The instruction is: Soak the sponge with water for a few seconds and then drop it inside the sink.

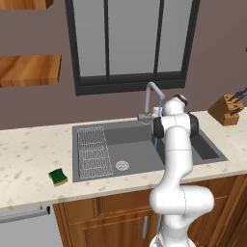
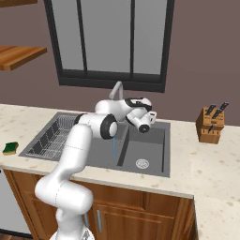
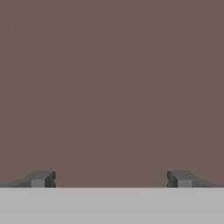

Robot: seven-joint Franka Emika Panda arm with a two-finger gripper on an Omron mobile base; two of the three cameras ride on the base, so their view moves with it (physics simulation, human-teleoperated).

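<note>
dark grey fingertips [image 3: 42, 179] stood far apart at the bottom corners of the hand view, nothing between them, with plain brown wall behind. the claw [image 3: 111, 179] was spread wide and held nothing. in the right base view the claw [image 2: 146, 123] sat just right of centre, at the end of the white arm [image 2: 77, 150] that rose from the lower left and bent over the sink [image 2: 154, 150].

pale-blue water [image 1: 155, 140] fell in a thin line from the grey gooseneck faucet [image 1: 151, 99] at the middle of the left base view, beside the arm's elbow, down into the dark grey sink [image 1: 140, 144]. a silver drain [image 1: 122, 165] lay on the basin floor, and a ribbed wire rack [image 1: 93, 152] filled the basin's left side.

the sponge [image 1: 58, 177], green on top and yellow below, lay on the speckled counter [image 1: 29, 159] at the lower left of that view, left of the sink and well apart from the claw. in the right base view the sponge [image 2: 10, 148] was at the left edge.

a wooden knife block [image 1: 227, 108] stood on the counter at the right edge, and a dark-framed window [image 1: 130, 43] filled the top centre.
</note>
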